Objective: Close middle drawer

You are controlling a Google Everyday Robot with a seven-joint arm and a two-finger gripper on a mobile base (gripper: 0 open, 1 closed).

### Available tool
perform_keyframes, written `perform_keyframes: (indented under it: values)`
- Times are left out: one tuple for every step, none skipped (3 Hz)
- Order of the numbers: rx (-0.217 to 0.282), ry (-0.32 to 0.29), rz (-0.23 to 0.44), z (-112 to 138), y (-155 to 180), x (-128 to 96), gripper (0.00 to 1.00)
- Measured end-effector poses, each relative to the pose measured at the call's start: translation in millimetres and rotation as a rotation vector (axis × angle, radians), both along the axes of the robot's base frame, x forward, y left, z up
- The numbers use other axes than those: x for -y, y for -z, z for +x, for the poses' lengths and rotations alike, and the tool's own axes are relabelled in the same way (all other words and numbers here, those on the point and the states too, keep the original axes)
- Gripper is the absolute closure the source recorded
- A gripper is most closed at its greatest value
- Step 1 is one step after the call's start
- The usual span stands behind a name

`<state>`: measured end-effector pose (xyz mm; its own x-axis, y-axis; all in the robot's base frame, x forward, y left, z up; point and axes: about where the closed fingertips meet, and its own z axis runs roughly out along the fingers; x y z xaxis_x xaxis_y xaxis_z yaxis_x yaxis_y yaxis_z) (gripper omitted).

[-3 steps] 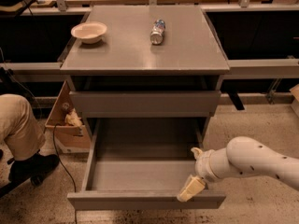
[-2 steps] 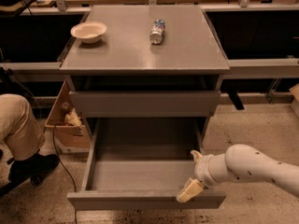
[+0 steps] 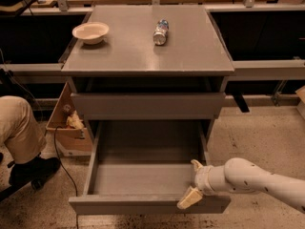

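Observation:
The middle drawer [image 3: 147, 178] of the grey cabinet is pulled far out, and its long grey tray is empty. Its flat front [image 3: 143, 205] faces the camera at the bottom of the view. My gripper [image 3: 193, 182] comes in from the right on a white arm [image 3: 252, 178] and sits at the drawer's front right corner. Its tan fingers [image 3: 189, 198] are spread apart and hold nothing. The lower finger lies over the top edge of the drawer front, and the upper finger is inside the tray. The drawer above [image 3: 147, 105] is almost shut.
On the cabinet top [image 3: 190, 51] stand a white bowl [image 3: 90, 32] and a lying can [image 3: 161, 31]. A cardboard box [image 3: 66, 123] and a seated person's leg [image 3: 19, 128] are on the floor to the left. Light wooden benches stand behind the cabinet.
My gripper has shifted slightly left and down toward the drawer front. The drawer has not visibly moved.

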<state>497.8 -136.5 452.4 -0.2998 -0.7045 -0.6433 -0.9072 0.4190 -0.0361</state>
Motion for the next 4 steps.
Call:
perform_keyframes:
  values:
    - [0.006, -0.002, 0.028, 14.8, 25.6, -5.1, 0.04]
    - [0.013, -0.007, 0.037, 20.1, 28.0, -8.7, 0.27]
    - [0.014, -0.008, 0.038, 20.0, 21.0, -9.2, 0.5]
    - [0.014, -0.008, 0.038, 18.0, 18.4, -9.3, 0.74]
